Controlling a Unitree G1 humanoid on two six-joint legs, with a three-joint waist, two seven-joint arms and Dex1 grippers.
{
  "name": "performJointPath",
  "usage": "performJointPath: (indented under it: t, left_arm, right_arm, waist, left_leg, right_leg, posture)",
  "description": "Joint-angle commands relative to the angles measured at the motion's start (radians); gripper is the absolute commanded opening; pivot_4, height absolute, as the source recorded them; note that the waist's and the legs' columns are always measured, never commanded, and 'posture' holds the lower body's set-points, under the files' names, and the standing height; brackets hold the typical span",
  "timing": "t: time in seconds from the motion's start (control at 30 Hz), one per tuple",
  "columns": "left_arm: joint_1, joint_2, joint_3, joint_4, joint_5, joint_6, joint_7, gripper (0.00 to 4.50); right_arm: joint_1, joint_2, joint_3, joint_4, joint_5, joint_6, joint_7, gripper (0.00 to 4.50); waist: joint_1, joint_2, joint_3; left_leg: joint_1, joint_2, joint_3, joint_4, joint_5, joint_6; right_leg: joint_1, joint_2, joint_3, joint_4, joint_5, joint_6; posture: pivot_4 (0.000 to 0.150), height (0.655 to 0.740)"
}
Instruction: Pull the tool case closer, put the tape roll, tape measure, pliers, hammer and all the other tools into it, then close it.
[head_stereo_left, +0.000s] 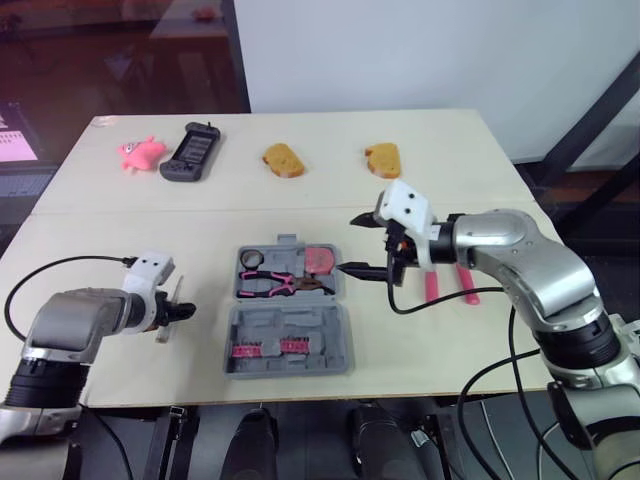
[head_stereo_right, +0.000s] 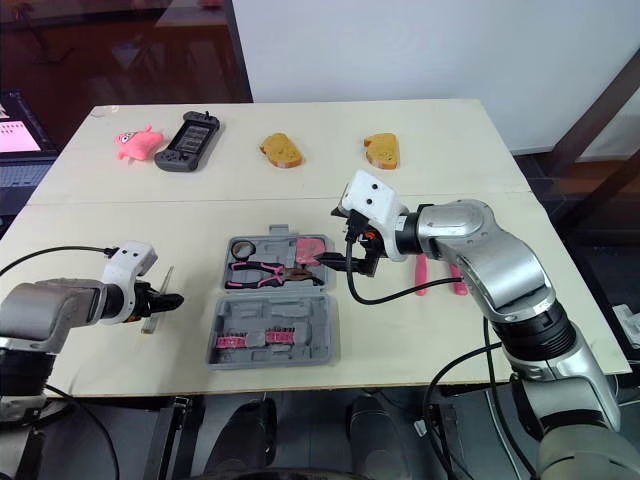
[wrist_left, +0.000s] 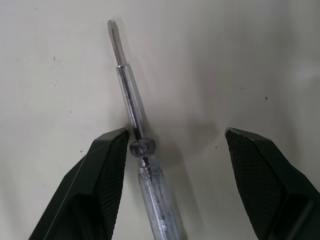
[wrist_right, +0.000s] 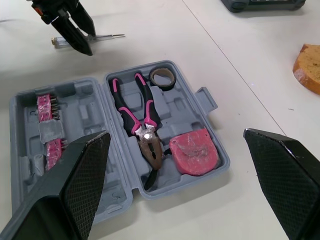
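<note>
We see the left arm low, left gripper spread around the screwdriver on the table; open tool case at centre holds pliers; right arm bent inward, right gripper apart beside the case's right edge

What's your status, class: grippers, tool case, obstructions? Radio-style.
Left gripper open astride screwdriver. Right gripper open over tool case. Case open: tape roll, pliers, tape measure in. Nothing blocking.

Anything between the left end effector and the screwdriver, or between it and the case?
Nothing visible. The open left end effector straddles the screwdriver, and only bare table lies between it and the open case.
</note>
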Motion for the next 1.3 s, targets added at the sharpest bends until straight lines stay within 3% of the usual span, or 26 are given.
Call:
performJointPath:
  t: [0.03,0.33,0.57,0.7,1.03,1.13,1.3]
  left_arm:
    - [0.072,-0.020,0.037,-0.005,-0.013,0.062,0.024,3.31]
    - [0.160,-0.092,0.193,-0.075,-0.012,0.058,0.118,3.31]
    - [0.214,-0.157,0.218,-0.085,0.005,-0.066,0.170,0.01]
    - [0.193,-0.194,0.214,-0.099,-0.015,-0.107,0.163,0.00]
    - [0.131,-0.094,0.181,-0.082,-0.011,-0.164,0.087,0.00]
    - [0.091,-0.023,0.139,-0.075,-0.018,-0.184,0.011,0.00]
    - [0.012,0.176,-0.016,-0.082,-0.030,-0.355,-0.308,0.00]
  right_arm:
    - [-0.026,-0.005,-0.008,-0.015,-0.005,-0.011,0.002,4.50]
    - [-0.033,0.002,0.002,-0.004,-0.015,-0.022,0.009,4.50]
    - [-0.043,0.006,0.010,0.010,-0.026,-0.034,0.018,4.50]
    - [-0.050,0.006,0.012,0.015,-0.029,-0.035,0.023,4.50]
    - [-0.042,-0.008,0.000,-0.005,-0.015,-0.013,0.033,4.50]
    - [-0.030,-0.025,-0.009,-0.030,0.006,0.009,0.050,4.50]
    - [0.022,-0.075,-0.035,-0.098,0.053,0.041,0.075,4.50]
  waist:
    - [-0.003,0.000,0.000]
    - [-0.011,0.000,0.000]
    - [-0.014,0.000,0.000]
    - [-0.003,0.002,-0.001]
    - [0.005,0.001,0.000]
    - [0.004,-0.001,0.001]
    - [0.004,-0.001,0.001]
  left_leg:
    - [0.000,0.000,0.000,0.000,0.000,0.000]
    - [0.000,0.000,0.000,0.000,0.000,0.000]
    - [0.000,0.000,0.000,0.000,0.000,0.000]
    - [0.000,0.000,0.000,0.000,0.000,0.000]
    - [0.000,-0.001,0.000,0.000,0.000,0.000]
    - [-0.001,0.000,0.000,0.001,0.000,0.000]
    - [-0.002,0.000,0.000,-0.001,0.000,0.000]
  right_leg:
    - [0.000,0.000,0.000,0.000,0.000,0.000]
    - [0.000,0.000,0.000,0.000,0.000,0.000]
    - [0.000,0.000,0.000,0.000,0.000,0.000]
    - [0.001,0.000,0.000,0.000,0.000,0.000]
    - [0.001,-0.001,0.000,-0.001,0.000,0.000]
    - [0.000,-0.001,0.000,-0.001,0.000,0.000]
    - [-0.002,0.000,0.000,-0.001,0.000,0.000]
  posture:
    - [0.150,0.7400]
    - [0.150,0.7400]
    - [0.150,0.7400]
    - [0.150,0.7400]
    - [0.150,0.7400]
    - [0.150,0.7400]
    - [0.150,0.7400]
